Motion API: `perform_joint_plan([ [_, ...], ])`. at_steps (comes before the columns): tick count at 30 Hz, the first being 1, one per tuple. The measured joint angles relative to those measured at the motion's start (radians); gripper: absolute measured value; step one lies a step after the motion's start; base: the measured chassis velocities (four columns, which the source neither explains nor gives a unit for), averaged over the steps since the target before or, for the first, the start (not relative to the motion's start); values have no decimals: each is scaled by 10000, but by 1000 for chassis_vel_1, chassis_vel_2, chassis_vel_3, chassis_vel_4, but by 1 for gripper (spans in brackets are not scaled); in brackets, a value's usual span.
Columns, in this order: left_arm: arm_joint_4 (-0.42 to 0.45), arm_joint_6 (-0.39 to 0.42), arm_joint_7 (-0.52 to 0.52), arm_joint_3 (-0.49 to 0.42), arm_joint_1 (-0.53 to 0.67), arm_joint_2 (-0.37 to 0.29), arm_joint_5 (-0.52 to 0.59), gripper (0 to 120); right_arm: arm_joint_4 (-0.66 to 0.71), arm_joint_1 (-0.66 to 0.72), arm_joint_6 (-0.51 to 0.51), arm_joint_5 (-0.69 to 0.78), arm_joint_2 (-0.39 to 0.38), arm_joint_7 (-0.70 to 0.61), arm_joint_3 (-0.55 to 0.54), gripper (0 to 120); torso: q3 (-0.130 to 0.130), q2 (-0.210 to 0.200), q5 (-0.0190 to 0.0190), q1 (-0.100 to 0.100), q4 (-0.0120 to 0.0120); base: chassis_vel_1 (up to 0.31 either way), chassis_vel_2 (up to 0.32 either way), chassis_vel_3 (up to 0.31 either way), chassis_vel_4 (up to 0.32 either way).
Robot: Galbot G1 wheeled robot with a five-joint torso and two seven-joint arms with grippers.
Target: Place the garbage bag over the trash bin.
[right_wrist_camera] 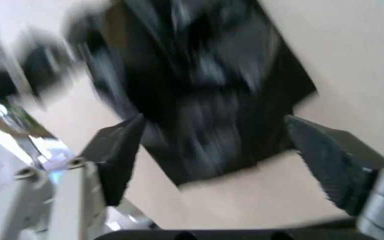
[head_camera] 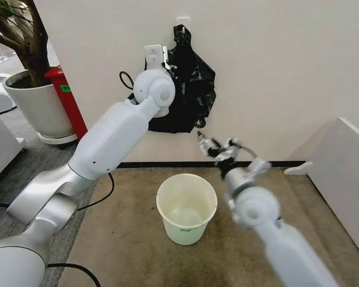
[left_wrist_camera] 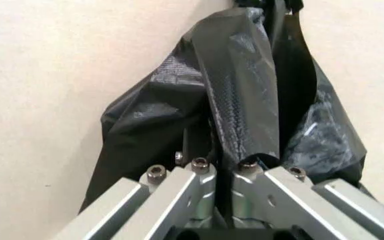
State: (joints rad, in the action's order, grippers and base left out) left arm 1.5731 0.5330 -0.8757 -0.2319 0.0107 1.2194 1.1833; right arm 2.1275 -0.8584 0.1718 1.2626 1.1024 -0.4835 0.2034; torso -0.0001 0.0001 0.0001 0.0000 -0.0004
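Note:
The garbage bag [head_camera: 194,81], crinkly glossy black plastic, hangs high on the cream wall from a knotted top. A flatter, smooth black part of it shows below. My left gripper [head_camera: 167,64] is raised against the bag; in the left wrist view the gripper [left_wrist_camera: 222,167] is shut on a fold of the garbage bag [left_wrist_camera: 239,95]. My right gripper [head_camera: 201,139] points up at the black plastic's lower right corner. In the right wrist view it [right_wrist_camera: 222,150] is open, with the plastic [right_wrist_camera: 199,85] beyond its fingers. The trash bin [head_camera: 185,230], cream-white and round, stands open on the floor below.
A large white plant pot [head_camera: 39,107] and a red box [head_camera: 69,98] stand at the left by the wall. A white cabinet [head_camera: 347,173] lines the right side. A black cable [head_camera: 102,194] trails on the brown carpet [head_camera: 125,239] left of the bin.

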Motion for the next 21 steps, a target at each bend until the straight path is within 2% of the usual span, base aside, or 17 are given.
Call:
perform_joint_plan([
  [5,57,-30,124,-51,-57,-133,10,0,-332,1508,-8,1630,-145,-428,144,94,1,0,-4,0,5,0,0,0,0],
  [8,37,-68,248,-102,-80,-213,-10,0,-1472,3217,-1,2614,392,-1227,-126,100,2,-1,0,0,4,0,0,0,0],
  [15,112,-127,308,-138,-187,-244,-44,0,-3375,5083,54,3002,1469,-2486,-851,100,3,-1,-3,0,6,0,0,0,0],
  [21,219,-135,320,-155,-213,-278,-50,0,-4609,5950,97,2659,2040,-2560,-1382,100,3,-1,-3,0,4,0,0,0,0],
])
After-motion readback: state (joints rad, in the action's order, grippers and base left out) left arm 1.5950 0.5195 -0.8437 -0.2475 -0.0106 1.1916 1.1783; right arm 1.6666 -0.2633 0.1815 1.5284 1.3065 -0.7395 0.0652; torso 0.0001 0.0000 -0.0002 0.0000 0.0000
